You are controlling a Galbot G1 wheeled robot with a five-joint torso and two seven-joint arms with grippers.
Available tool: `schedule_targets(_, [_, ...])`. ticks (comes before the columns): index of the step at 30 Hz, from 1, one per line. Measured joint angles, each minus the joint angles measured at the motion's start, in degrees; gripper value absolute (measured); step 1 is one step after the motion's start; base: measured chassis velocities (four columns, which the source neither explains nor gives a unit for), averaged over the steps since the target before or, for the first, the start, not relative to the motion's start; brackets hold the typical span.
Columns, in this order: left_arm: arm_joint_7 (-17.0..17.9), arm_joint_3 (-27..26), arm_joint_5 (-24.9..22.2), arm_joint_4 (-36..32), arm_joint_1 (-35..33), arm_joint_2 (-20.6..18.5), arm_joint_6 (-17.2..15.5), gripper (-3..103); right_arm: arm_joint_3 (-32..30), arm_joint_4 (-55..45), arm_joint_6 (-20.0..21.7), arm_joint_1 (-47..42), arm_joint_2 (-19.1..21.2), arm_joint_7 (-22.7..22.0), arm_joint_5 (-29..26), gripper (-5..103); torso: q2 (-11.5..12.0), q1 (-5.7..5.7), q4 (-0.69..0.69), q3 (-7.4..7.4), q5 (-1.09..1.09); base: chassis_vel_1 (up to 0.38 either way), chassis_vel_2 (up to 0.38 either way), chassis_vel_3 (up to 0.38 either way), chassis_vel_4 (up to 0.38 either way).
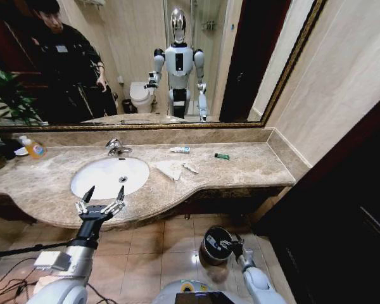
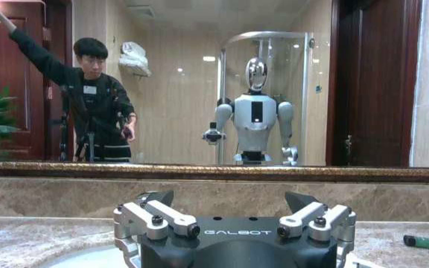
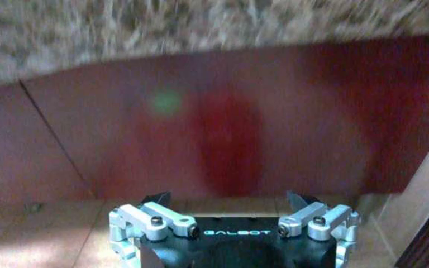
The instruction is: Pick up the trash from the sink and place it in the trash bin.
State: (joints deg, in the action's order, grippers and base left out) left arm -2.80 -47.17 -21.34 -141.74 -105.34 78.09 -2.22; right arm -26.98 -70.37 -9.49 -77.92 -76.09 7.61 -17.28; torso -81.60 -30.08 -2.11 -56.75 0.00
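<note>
Not all is binned yet: crumpled white tissue (image 1: 170, 169), white-and-blue tube (image 1: 180, 150) and small green piece (image 1: 222, 156) lie on the beige marble desk (image 1: 253, 168). The left hand (image 1: 101, 201), fingers apart and empty, hovers at the white oval sink (image 1: 109, 177); the right hand (image 1: 230, 244), fingers also apart, moves at the dark round metal trash bin (image 1: 214, 246).

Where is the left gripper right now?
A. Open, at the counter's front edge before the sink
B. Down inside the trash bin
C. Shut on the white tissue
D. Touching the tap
A. The left gripper has its fingers spread and holds nothing, sitting at the front edge of the counter just before the sink; the tissue lies untouched on the counter.
</note>
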Motion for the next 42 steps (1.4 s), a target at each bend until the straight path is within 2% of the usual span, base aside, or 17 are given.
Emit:
schedule_targets(5, [0.0, 0.0, 0.0, 0.0, 0.0, 0.0, 0.0, 100, -0.7, -12.5, 1.3, -4.9, 3.8, 0.0, -6.3, 100, 0.0, 0.00, 0.00, 0.00, -0.03, 0.000, 0.000, 0.000, 0.000])
schedule_targets(8, [0.0, 0.0, 0.0, 0.0, 0.0, 0.0, 0.0, 100, -1.1, -16.7, 0.4, -6.5, 4.5, 0.0, -6.7, 100, 0.0, 0.00, 0.01, 0.00, 0.00, 0.000, 0.000, 0.000, 0.000])
schedule_targets(11, [0.0, 0.0, 0.0, 0.0, 0.0, 0.0, 0.0, 100, -1.7, -27.3, 0.0, -10.4, 5.8, -0.9, -7.2, 100, 0.0, 0.00, 0.00, 0.00, -0.01, 0.000, 0.000, 0.000, 0.000])
schedule_targets(15, [0.0, 0.0, 0.0, 0.0, 0.0, 0.0, 0.0, 100, -1.7, -33.1, 0.6, -12.3, 5.9, -1.5, -7.5, 100, 0.0, 0.00, 0.00, 0.00, 0.00, 0.000, 0.000, 0.000, 0.000])
schedule_targets(18, [0.0, 0.0, 0.0, 0.0, 0.0, 0.0, 0.0, 100, -0.1, -44.7, 4.1, -14.5, 5.1, -2.5, -6.9, 100, 0.0, 0.01, 0.01, 0.00, -0.01, 0.000, 0.000, 0.000, 0.000])
schedule_targets(19, [0.0, 0.0, 0.0, 0.0, 0.0, 0.0, 0.0, 100, -0.1, -44.7, 4.1, -14.5, 5.1, -2.5, -6.9, 100, 0.0, 0.01, 0.01, 0.00, -0.01, 0.000, 0.000, 0.000, 0.000])
schedule_targets(21, [0.0, 0.0, 0.0, 0.0, 0.0, 0.0, 0.0, 100, 1.0, -48.0, 6.9, -12.7, 4.3, -1.3, -5.8, 100, 0.0, 0.02, 0.01, 0.00, -0.02, 0.000, 0.000, 0.000, 0.000])
schedule_targets(22, [0.0, 0.0, 0.0, 0.0, 0.0, 0.0, 0.0, 100, 1.6, -48.7, 8.7, -11.3, 4.0, -0.3, -5.4, 100, 0.0, 0.01, 0.00, 0.00, -0.01, 0.000, 0.000, 0.000, 0.000])
schedule_targets(23, [0.0, 0.0, 0.0, 0.0, 0.0, 0.0, 0.0, 100, 1.6, -48.7, 8.7, -11.3, 4.0, -0.3, -5.4, 100, 0.0, 0.01, 0.00, 0.00, -0.01, 0.000, 0.000, 0.000, 0.000])
schedule_targets(24, [0.0, 0.0, 0.0, 0.0, 0.0, 0.0, 0.0, 100, 2.4, -48.9, 11.2, -9.0, 3.8, 0.9, -5.2, 100, 0.0, 0.01, 0.01, 0.00, -0.01, 0.000, 0.000, 0.000, 0.000])
schedule_targets(27, [0.0, 0.0, 0.0, 0.0, 0.0, 0.0, 0.0, 100, 5.4, -47.6, 15.0, -3.5, 4.0, 2.6, -4.3, 100, 0.0, 0.01, -0.01, 0.00, -0.02, 0.000, 0.000, 0.000, 0.000])
schedule_targets(33, [0.0, 0.0, 0.0, 0.0, 0.0, 0.0, 0.0, 100, 10.5, -44.2, 17.9, 4.1, 4.8, 3.0, -3.7, 100, 0.0, 0.01, 0.01, 0.00, -0.01, 0.000, 0.000, 0.000, 0.000])
schedule_targets(36, [0.0, 0.0, 0.0, 0.0, 0.0, 0.0, 0.0, 100, 17.2, -39.1, 19.6, 13.8, 4.8, 2.5, -3.2, 100, 0.0, -0.01, 0.00, -0.01, -0.01, 0.000, 0.000, 0.000, 0.000])
schedule_targets(42, [0.0, 0.0, 0.0, 0.0, 0.0, 0.0, 0.0, 100, 22.7, -34.3, 22.4, 21.3, 2.7, 0.4, -3.9, 100, 0.0, -0.01, 0.00, -0.01, -0.02, 0.000, 0.000, 0.000, 0.000])
